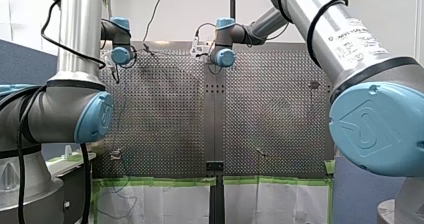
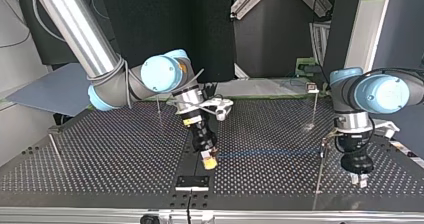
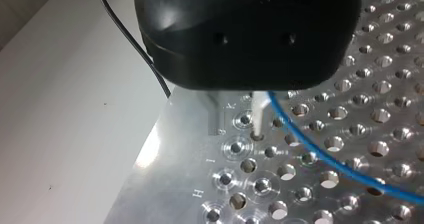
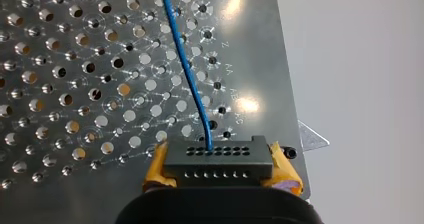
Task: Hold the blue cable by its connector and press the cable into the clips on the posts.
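Between the yellow pads (image 4: 285, 171) of my right gripper (image 4: 220, 168) the black connector (image 4: 218, 156) is clamped, low over the perforated table (image 4: 75, 84) near its edge. From it the blue cable (image 4: 187, 69) is led across the table to my left gripper (image 3: 237, 119), whose fingers (image 3: 257, 114) are held narrowly apart, the cable passing just beside the pale one.

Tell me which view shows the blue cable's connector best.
Right wrist view: the black connector sits close up between my right gripper's yellow pads, blue cable leaving one of its holes. Top view barely shows it; left wrist view shows only cable; front view, no connector.
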Motion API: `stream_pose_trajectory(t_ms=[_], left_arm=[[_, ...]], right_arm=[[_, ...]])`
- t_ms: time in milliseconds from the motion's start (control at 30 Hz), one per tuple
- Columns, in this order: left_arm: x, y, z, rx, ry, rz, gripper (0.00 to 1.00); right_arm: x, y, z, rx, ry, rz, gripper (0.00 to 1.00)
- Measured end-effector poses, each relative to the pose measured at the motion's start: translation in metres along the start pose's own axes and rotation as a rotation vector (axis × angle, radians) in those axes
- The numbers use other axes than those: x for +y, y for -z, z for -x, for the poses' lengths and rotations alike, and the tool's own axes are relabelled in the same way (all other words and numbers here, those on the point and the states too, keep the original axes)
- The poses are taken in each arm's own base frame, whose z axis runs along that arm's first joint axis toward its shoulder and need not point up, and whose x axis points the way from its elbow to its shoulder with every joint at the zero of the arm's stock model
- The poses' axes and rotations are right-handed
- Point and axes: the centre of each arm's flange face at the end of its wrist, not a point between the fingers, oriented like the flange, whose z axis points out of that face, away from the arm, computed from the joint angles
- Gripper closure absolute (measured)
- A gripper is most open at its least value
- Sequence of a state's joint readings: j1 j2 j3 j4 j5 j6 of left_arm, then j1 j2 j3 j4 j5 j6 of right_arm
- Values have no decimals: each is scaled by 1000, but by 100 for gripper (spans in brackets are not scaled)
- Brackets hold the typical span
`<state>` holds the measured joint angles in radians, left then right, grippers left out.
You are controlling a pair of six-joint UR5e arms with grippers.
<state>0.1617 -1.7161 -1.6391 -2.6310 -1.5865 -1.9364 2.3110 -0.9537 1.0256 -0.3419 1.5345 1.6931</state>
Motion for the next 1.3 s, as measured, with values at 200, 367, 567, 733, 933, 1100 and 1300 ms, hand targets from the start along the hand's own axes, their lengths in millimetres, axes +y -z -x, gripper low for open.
stream_pose_trajectory(t_ms=[200, 367, 567, 733, 933, 1100, 1300], left_arm=[[5, 5, -3, 18, -15, 50, 0], [5, 9, -6, 47, -21, 78, 0], [-1, 18, -14, 111, -43, 74, 0], [-7, 29, -22, 177, -44, 58, 0], [-7, 53, -26, 243, -39, 74, 0], [-8, 74, -20, 266, -21, 85, 0], [-13, 85, -6, 251, -17, 83, 0]], right_arm=[[-1, 1, 1, -4, 1, -1, 100], [0, 1, 1, -5, 2, 0, 100], [0, 1, 1, -5, 2, 0, 100], [0, 0, 1, -5, 0, 0, 100], [0, 0, 2, -6, 0, -1, 100], [0, 1, 2, -7, 1, -1, 100], [-2, 1, 2, -7, 0, -3, 100]])
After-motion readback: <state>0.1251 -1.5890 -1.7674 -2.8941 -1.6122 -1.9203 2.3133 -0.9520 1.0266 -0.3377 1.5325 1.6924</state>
